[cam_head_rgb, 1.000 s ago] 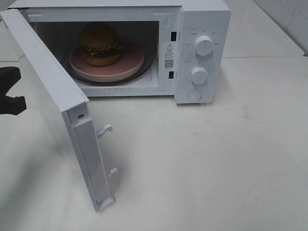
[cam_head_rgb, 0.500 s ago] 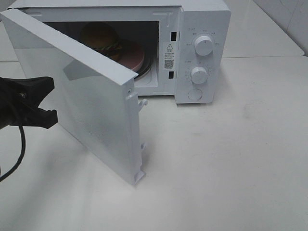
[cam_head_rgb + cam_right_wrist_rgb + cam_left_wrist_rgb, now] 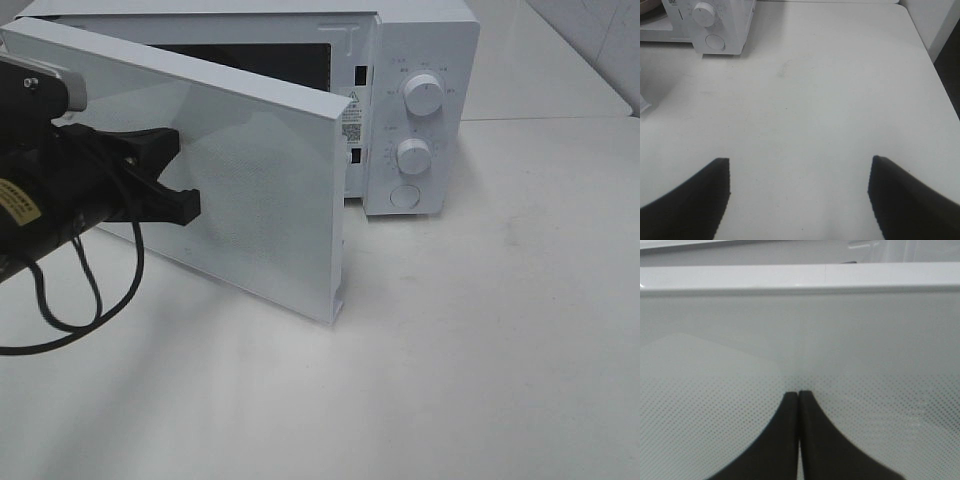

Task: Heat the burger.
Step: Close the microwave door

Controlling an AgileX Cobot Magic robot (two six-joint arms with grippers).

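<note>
The burger is hidden behind the white microwave door (image 3: 265, 190), which stands swung most of the way toward the microwave (image 3: 425, 40). My left gripper (image 3: 180, 185) is shut with nothing held, and its black fingertips rest against the door's outer dotted window. The left wrist view shows the two fingers (image 3: 785, 440) pressed together at the door panel (image 3: 800, 330). My right gripper (image 3: 800, 170) is out of the exterior view; its wrist view shows it open and holding nothing above the bare white table (image 3: 815, 100).
The microwave's control panel carries two round knobs (image 3: 424, 95) (image 3: 413, 156) and a round button (image 3: 404, 196). The same panel (image 3: 710, 25) shows in the right wrist view. A black cable (image 3: 90, 300) loops below my left arm. White tabletop (image 3: 480, 330) spreads in front and right.
The door has swung from wide open to nearly closed, covering the burger and plate. My left gripper moved right and forward, pushing on the door. The right gripper has not changed.
</note>
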